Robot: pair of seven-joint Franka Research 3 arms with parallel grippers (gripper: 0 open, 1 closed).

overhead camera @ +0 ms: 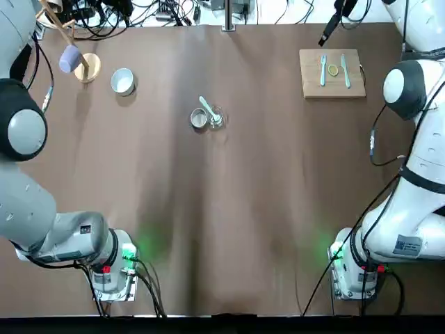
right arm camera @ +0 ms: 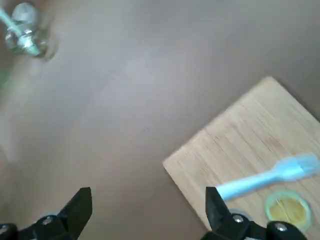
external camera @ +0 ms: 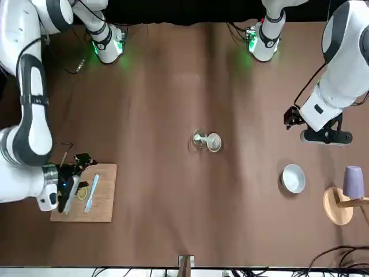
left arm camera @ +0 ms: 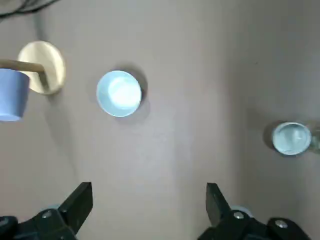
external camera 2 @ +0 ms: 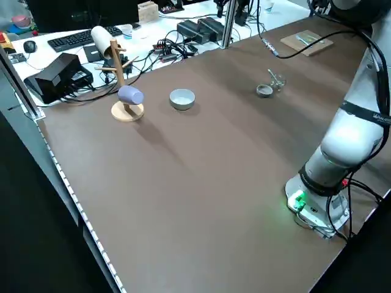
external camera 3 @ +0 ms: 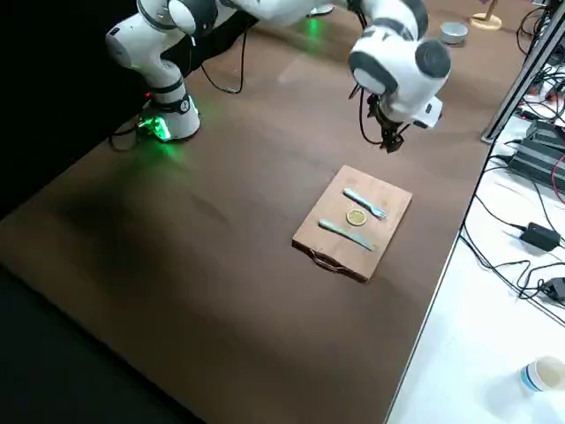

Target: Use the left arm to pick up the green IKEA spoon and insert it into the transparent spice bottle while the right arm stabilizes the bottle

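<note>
A: Currently, where is the green IKEA spoon (overhead camera: pixel 207 110) sitting?

B: It is standing tilted inside the transparent spice bottle (overhead camera: pixel 216 117), with its handle leaning out over the rim toward 11 o'clock in the top view. The bottle is resting near the middle of the table (overhead camera: pixel 243 223).

A: What is surrounding the bottle?

B: A grey metal cup (overhead camera: pixel 199 119) is standing just beside it at 9 o'clock. A white bowl (overhead camera: pixel 122 81) is lying farther off toward 10 o'clock, and a wooden mug stand (overhead camera: pixel 86 67) carrying a lilac mug (overhead camera: pixel 69 59) is sitting beyond that. A wooden board (overhead camera: pixel 332 73) is lying toward 2 o'clock, carrying a teal fork (overhead camera: pixel 322 69), a teal knife (overhead camera: pixel 345 70) and a yellow ring (overhead camera: pixel 334 70) between them.

A: How are the end effectors standing?

B: The left gripper (left arm camera: pixel 148 202) is hovering above the table near the bowl, fingers spread wide, holding nothing. The right gripper (right arm camera: pixel 148 206) is hovering beside the board, likewise wide and empty. Both are well apart from the bottle.
</note>
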